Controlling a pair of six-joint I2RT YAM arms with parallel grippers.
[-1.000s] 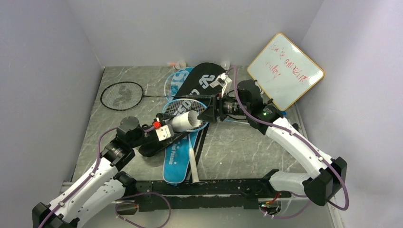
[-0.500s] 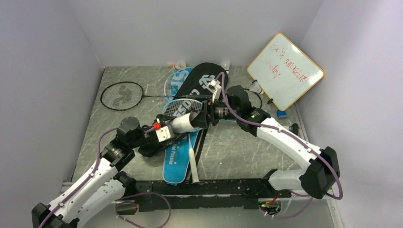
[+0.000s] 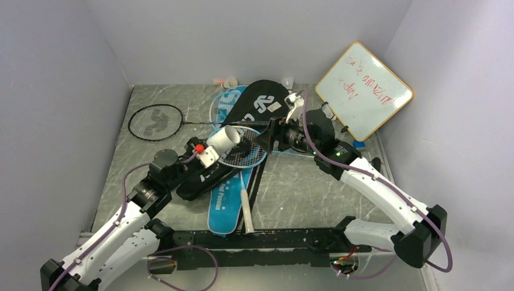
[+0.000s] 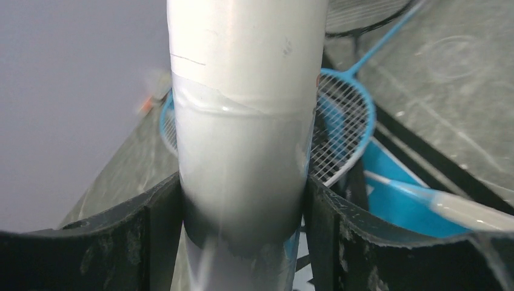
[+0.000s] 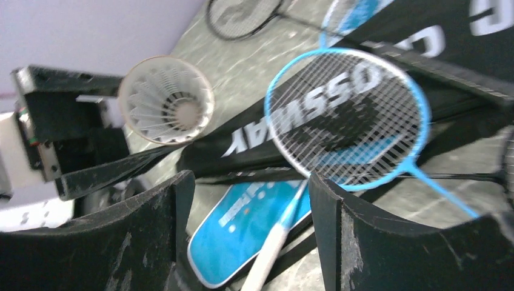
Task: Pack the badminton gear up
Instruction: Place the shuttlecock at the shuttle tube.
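Observation:
My left gripper (image 3: 209,156) is shut on a long white tube (image 4: 242,91), held tilted up over the bags. Inside the tube's open mouth sits a white shuttlecock (image 5: 166,100). Just right of that mouth my right gripper (image 3: 267,138) hangs open and empty, pointing at it. Under both lies a light-blue racket (image 3: 242,154) across a black bag (image 5: 291,121) and a blue bag (image 3: 223,209). A black racket (image 3: 156,122) lies at the far left. Loose shuttlecocks (image 3: 229,82) rest by the back wall.
An orange-rimmed whiteboard (image 3: 363,91) with red writing leans in the back right corner, close behind the right arm. A small shuttlecock (image 3: 328,111) lies at its foot. Grey walls close in the table on three sides.
The right gripper reached the tube's mouth half a second ago, then drew back to the right and spread wider. The left gripper tilted the tube toward the back.

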